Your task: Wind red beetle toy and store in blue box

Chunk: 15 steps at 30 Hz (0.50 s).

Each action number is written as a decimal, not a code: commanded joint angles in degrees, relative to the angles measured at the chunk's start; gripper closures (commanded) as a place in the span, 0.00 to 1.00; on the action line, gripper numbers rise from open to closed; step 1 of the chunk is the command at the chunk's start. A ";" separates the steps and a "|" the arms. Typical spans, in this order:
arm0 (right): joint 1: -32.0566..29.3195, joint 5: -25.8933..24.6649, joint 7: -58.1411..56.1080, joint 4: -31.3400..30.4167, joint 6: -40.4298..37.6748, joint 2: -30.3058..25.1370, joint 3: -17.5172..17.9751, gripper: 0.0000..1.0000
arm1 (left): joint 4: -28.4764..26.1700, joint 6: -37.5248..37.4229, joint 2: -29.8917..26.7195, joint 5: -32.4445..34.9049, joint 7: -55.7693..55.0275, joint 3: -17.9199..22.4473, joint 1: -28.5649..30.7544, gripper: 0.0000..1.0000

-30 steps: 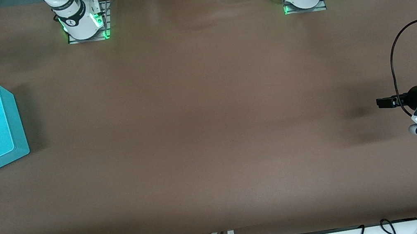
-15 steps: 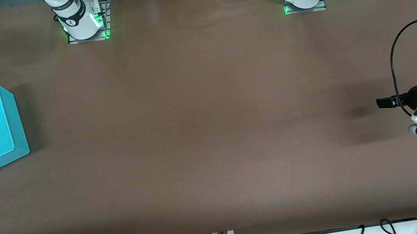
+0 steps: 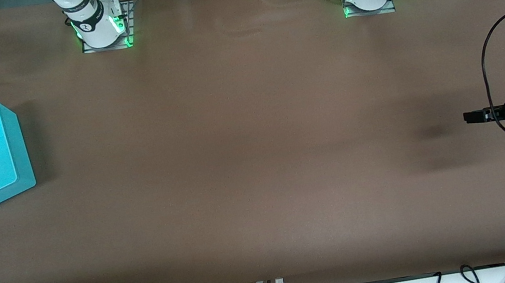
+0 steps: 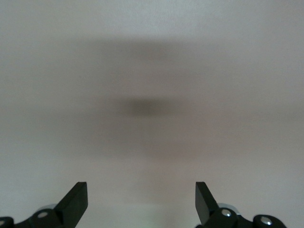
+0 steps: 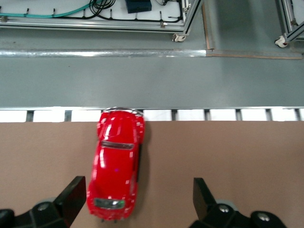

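At the tabletop (image 3: 255, 161) edge, right gripper (image 5: 135, 199) hovering open over red beetle toy (image 5: 116, 164).
Left gripper (image 4: 141, 204) waiting open over bare tabletop; blue box (image 3: 14, 143) sitting nearer the camera than the toy.

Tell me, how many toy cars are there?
1. The red toy car sits at the table's edge at the right arm's end, farther from the front camera than the blue box. None shows inside the box.
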 commanded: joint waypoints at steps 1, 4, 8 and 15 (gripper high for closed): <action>-1.22 0.60 -1.12 1.51 0.75 0.84 2.56 0.00 | 0.05 -0.74 -0.27 -0.22 1.23 -0.06 -0.77 0.00; -1.14 0.69 -1.12 2.13 0.75 0.84 2.65 0.00 | 0.05 -0.65 -0.88 -0.13 1.23 -0.06 -0.86 0.00; -1.22 0.69 -1.12 2.83 0.75 1.10 3.26 0.00 | 0.14 -0.65 -1.50 -0.30 1.58 -0.15 -0.86 0.00; -1.22 1.13 -1.12 2.83 0.93 1.80 3.35 0.00 | 0.57 -0.56 -1.67 -0.22 1.24 -0.06 -1.83 0.00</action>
